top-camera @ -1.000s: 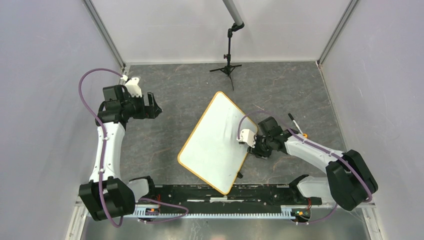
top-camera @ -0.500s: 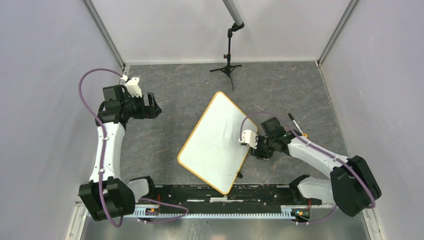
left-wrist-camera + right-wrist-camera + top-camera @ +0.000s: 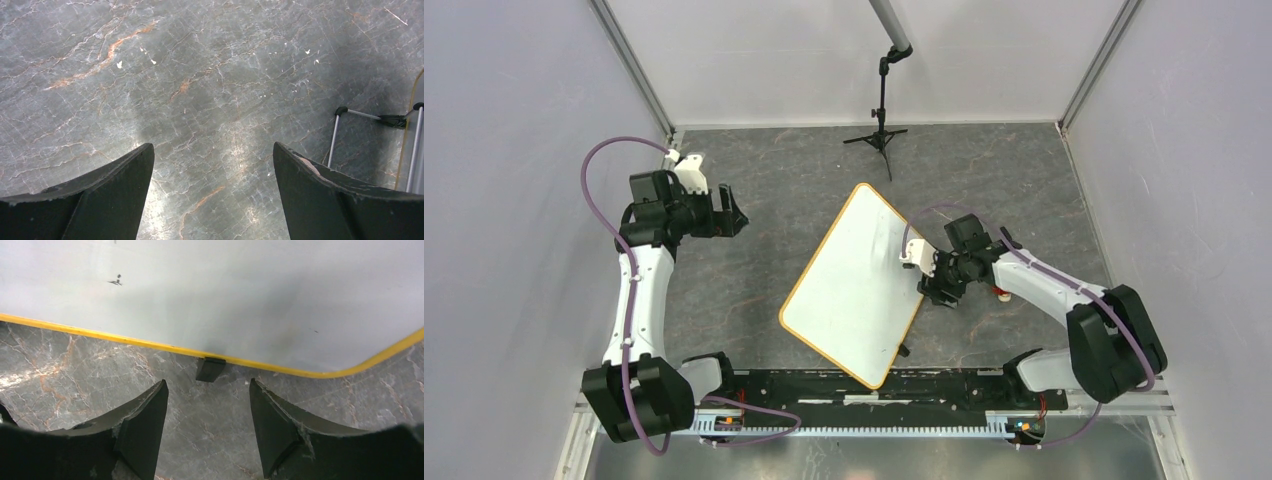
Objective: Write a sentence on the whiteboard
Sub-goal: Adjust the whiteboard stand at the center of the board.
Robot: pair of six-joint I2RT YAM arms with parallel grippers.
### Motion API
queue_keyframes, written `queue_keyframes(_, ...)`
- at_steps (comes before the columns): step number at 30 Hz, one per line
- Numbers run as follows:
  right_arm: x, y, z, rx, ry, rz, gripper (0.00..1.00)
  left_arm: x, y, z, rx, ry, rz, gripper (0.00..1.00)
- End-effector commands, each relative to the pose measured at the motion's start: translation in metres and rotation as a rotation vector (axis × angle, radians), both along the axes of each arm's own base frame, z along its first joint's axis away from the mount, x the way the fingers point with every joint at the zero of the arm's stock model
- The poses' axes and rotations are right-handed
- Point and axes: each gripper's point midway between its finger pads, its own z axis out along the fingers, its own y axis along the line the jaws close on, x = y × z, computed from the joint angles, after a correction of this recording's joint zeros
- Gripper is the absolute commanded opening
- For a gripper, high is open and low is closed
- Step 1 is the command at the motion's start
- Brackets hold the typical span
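Observation:
The whiteboard point(image 3: 849, 285) lies flat and slanted in the middle of the table, white with a yellow-orange rim point(image 3: 150, 343). The sentence is out of view: the face that shows is blank apart from a tiny black mark point(image 3: 116, 281). My right gripper point(image 3: 937, 290) hovers low at the board's right edge. In the right wrist view it point(image 3: 207, 390) is open and empty, with a black clip point(image 3: 210, 369) just ahead of the fingertips. My left gripper point(image 3: 736, 218) hangs far to the left, wide open point(image 3: 212, 150) over bare table.
A black camera tripod point(image 3: 882, 135) stands at the back; its legs point(image 3: 380, 120) show at the right of the left wrist view. A small white and red object point(image 3: 1002, 292) peeks out beside the right forearm. A second clip point(image 3: 904, 350) sits on the board's right edge, toward the near corner.
My right gripper has opened wider and the right wrist has swung a little toward the back along the board's edge, now partly covering the pen that lay beside it. The left arm has not moved.

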Motion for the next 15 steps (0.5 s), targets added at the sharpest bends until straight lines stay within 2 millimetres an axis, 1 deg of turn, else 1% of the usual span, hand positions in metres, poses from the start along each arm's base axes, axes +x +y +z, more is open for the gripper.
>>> queue_keyframes(1,0.000,0.016,0.004,0.040,0.013,0.042,0.66,0.006,-0.004,0.013,-0.032,-0.054,-0.009,0.93)
queue_keyframes(6,-0.031,0.020,-0.005,0.048,0.079,0.099,0.63,0.006,-0.004,0.012,-0.027,-0.058,-0.010,0.93)
queue_keyframes(15,-0.068,0.030,-0.001,0.067,0.107,0.193,0.60,0.004,-0.005,0.009,-0.026,-0.056,-0.018,0.94)
